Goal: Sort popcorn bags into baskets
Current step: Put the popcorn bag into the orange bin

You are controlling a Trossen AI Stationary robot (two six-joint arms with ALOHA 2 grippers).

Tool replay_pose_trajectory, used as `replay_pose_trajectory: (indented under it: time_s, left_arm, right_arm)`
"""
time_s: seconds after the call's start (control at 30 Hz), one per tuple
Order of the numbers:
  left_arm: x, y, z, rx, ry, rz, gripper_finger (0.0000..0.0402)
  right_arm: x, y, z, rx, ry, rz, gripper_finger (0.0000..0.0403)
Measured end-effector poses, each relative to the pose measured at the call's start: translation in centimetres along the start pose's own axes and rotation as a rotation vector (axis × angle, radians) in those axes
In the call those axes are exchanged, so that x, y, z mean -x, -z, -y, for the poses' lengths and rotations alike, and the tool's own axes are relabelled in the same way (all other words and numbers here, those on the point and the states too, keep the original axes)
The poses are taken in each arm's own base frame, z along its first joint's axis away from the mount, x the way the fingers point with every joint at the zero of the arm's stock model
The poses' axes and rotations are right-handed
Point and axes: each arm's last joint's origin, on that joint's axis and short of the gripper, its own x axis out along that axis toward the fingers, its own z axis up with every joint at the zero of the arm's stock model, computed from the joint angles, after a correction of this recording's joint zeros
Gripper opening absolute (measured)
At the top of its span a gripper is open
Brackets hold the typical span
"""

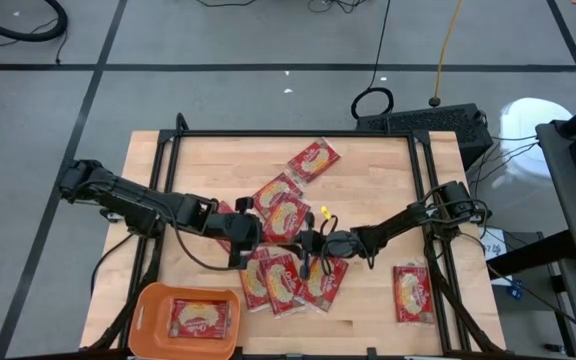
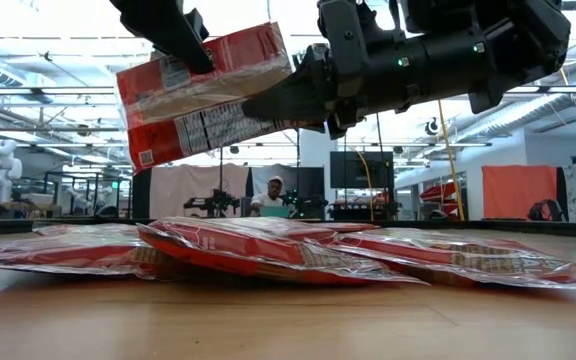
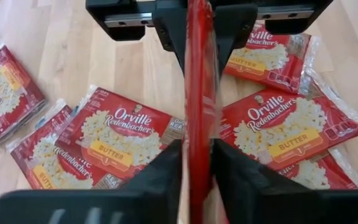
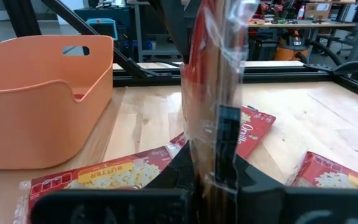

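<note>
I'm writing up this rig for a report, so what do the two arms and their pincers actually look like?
Both arms are dark, nearly black, built from slim jointed segments with black cables trailing along them. The left pincer has two flat, wedge-shaped black fingers on a black crossbar with a silver rail. The right pincer looks the same dark colour, with a blocky body; a small green light shows on that arm in the low view.

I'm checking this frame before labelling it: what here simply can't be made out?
- High view: how many popcorn bags lie in the central pile; they overlap, and both arms cover some.
- High view: whether the orange basket holds more than one bag; only the top one shows.
- Low view: the held bag hides which gripper grips where.
</note>
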Motion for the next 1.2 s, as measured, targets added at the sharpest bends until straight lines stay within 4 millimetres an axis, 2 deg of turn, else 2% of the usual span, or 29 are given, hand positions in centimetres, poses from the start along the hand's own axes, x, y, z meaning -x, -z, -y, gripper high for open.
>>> replay_pose_trajectory:
  time_s: [0.17, 0.27, 0.4, 0.57, 0.7, 0.93, 1.03, 1.2]
  left_arm:
    - [0.2, 0.0, 0.0, -0.008, 0.002, 0.005, 0.0020]
    - [0.2, 0.0, 0.0, -0.008, 0.002, 0.000, 0.0018]
    - [0.8, 0.4, 0.3, 0.001, 0.013, -0.030, 0.0043]
    - [2.9, 0.8, 2.0, -0.014, 0.078, -0.007, 0.0037]
    - [5.3, 1.3, 3.4, -0.026, 0.136, 0.019, 0.0018]
    - [10.1, 3.2, 5.9, -0.010, 0.196, 0.060, 0.0033]
    - [11.5, 4.2, 7.0, 0.014, 0.209, 0.020, 0.0034]
    - [13.6, 4.5, 9.0, 0.050, 0.212, -0.038, 0.0019]
  right_arm:
    - [0.0, -0.1, 0.0, -0.002, 0.007, 0.009, 0.0024]
    - [0.2, -0.4, -0.4, -0.013, 0.011, 0.041, 0.0055]
    - [0.7, -1.6, -0.8, -0.062, -0.012, 0.075, 0.0120]
    - [2.2, -2.7, -2.1, -0.072, -0.061, 0.078, 0.0198]
    - [3.7, -3.0, -2.6, -0.051, -0.089, 0.088, 0.0234]
    - [5.2, -1.4, -2.2, -0.088, -0.098, 0.052, 0.0241]
    - [5.4, -0.8, -2.0, -0.124, -0.096, 0.041, 0.0236]
    - [5.5, -0.8, -1.9, -0.131, -0.096, 0.049, 0.0233]
